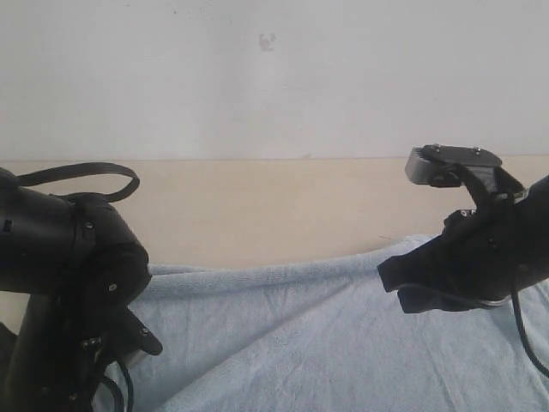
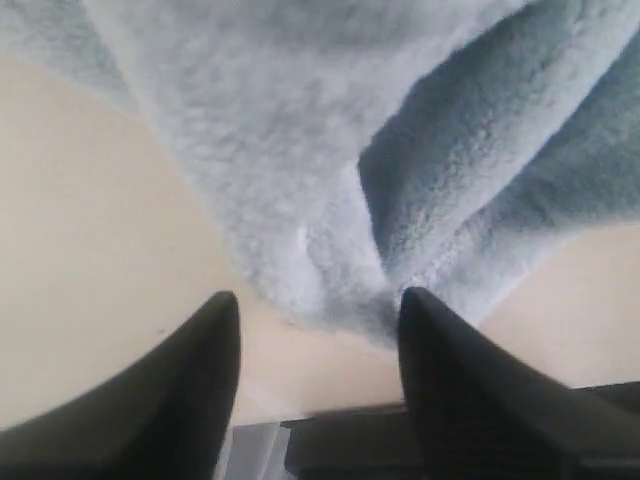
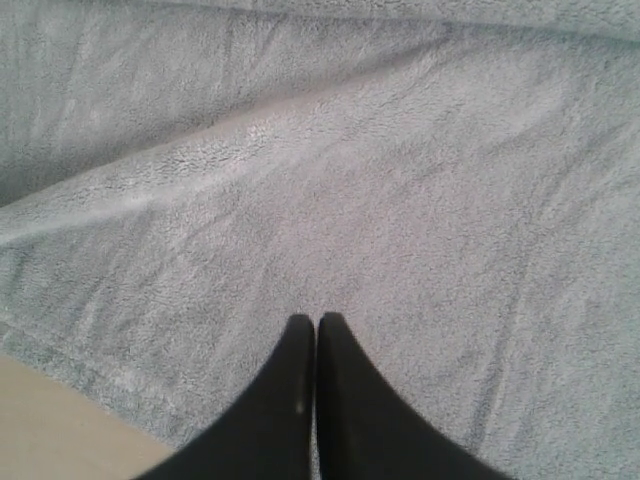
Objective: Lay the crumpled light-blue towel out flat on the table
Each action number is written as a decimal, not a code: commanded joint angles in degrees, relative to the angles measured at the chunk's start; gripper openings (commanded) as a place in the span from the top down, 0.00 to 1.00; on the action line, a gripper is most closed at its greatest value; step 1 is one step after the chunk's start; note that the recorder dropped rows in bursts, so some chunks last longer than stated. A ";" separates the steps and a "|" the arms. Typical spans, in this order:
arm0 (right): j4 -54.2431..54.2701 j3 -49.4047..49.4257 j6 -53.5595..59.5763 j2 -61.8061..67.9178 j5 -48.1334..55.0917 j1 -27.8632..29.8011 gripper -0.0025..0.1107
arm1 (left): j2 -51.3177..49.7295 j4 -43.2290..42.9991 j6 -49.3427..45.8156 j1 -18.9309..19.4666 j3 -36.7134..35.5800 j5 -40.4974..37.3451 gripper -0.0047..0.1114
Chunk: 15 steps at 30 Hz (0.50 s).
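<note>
A grey-white wall (image 1: 274, 77) backs the beige table (image 1: 257, 206). On the left, the left arm (image 1: 69, 275) hides the near-left part of the towel (image 1: 326, 343). Its wrist view shows the left gripper (image 2: 318, 297) low over the table with jaws apart. A bunched, folded corner of cloth lies just at the tips, not pinched as far as I can tell. Across the middle the towel lies mostly opened out, with a rolled far edge and shallow creases. On the right, the right gripper (image 3: 315, 320) has its fingers pressed together, empty, above the cloth. I judge the spreading largely done; the left corner needs flattening and some wrinkles are left. The near edge runs out of frame, no tag shows, and the right arm (image 1: 480, 257) covers the far-right corner.
</note>
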<state>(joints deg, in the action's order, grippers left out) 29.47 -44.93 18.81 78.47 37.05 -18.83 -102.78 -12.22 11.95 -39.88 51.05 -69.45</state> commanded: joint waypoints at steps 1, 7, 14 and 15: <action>0.19 0.28 0.01 -0.53 0.45 -0.07 0.98 | 0.27 -2.11 -0.68 -0.05 0.16 0.53 0.48; 0.89 0.28 0.19 -0.53 -1.67 -0.07 0.98 | 3.14 -16.10 8.42 -0.05 9.29 -0.51 0.48; 2.74 0.28 2.55 -0.53 -3.41 -0.07 0.98 | 3.57 2.47 -1.00 -0.05 12.06 28.65 0.50; 2.74 0.28 2.67 -0.53 -3.26 -0.07 0.98 | 3.07 4.65 -3.29 -0.05 11.96 31.13 0.52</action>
<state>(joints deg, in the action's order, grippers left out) 31.98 -44.93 20.71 78.47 34.27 -18.83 -98.82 -14.90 14.36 -39.88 62.95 -48.01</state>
